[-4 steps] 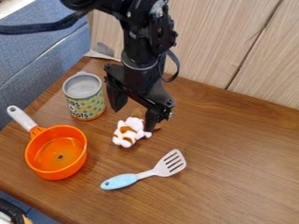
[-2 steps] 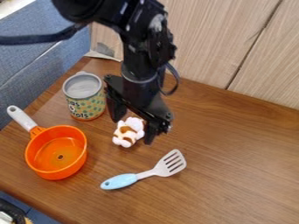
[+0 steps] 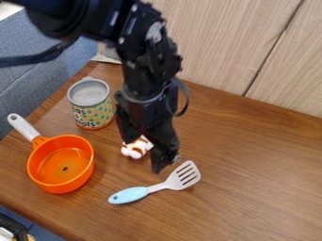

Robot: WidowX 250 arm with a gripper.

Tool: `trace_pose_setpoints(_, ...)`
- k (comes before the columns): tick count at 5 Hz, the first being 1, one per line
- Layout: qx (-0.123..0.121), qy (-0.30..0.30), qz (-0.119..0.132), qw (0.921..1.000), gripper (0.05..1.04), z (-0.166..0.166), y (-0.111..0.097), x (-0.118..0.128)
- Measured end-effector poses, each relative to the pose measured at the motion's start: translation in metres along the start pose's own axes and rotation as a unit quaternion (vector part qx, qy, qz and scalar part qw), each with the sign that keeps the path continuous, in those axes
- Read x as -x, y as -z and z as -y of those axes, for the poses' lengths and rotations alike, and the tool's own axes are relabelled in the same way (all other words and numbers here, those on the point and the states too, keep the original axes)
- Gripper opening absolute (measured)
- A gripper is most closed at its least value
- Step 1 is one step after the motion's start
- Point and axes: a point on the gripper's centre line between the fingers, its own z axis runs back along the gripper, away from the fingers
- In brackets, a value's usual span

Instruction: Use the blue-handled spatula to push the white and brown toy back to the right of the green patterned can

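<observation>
Camera view shows us the black two-finger gripper (image 3: 143, 156), fingers apart. We see the small white-and-brown plush toy (image 3: 134, 149) low between them, partly hidden.

A black robot arm with a black two-fingered hand (image 3: 143, 155).
Above the hand, stacked angular sections (image 3: 149, 54) carry pale glints and small, light screw heads (image 3: 134, 8); up and to the left sits a thick, rounded black link (image 3: 58, 16). A greyish rim (image 3: 143, 100) rings the wrist, a thin black cable (image 3: 185, 100) loops beside it, and a broader dark cable (image 3: 31, 60) runs off left.
</observation>
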Motion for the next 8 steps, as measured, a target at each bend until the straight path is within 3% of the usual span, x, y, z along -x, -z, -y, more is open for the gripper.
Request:
trace_pose_setpoints(1, 0.005, 0.067, -0.025, 0.9975, 1.000, -0.004, 0.017, 0.012)
trace_pose_setpoints(3, 0.010, 0.134, -0.088, 0.9870, 1.000, -0.007, 0.057, 0.033)
trace_pose_setpoints(4, 0.020, 0.160, -0.101, 0.9818, 0.987, 0.003, 0.072, 0.037)
trace_pose_setpoints(5, 0.012, 0.164, -0.101, 0.9812, 0.901, 0.008, 0.074, 0.037)
trace_pose_setpoints(7, -0.003, 0.134, -0.093, 0.9866, 0.365, 0.007, 0.074, 0.034)
trace_pose_setpoints(8, -0.005, 0.096, -0.095, 0.9909, 0.330, 0.007, 0.073, 0.033)
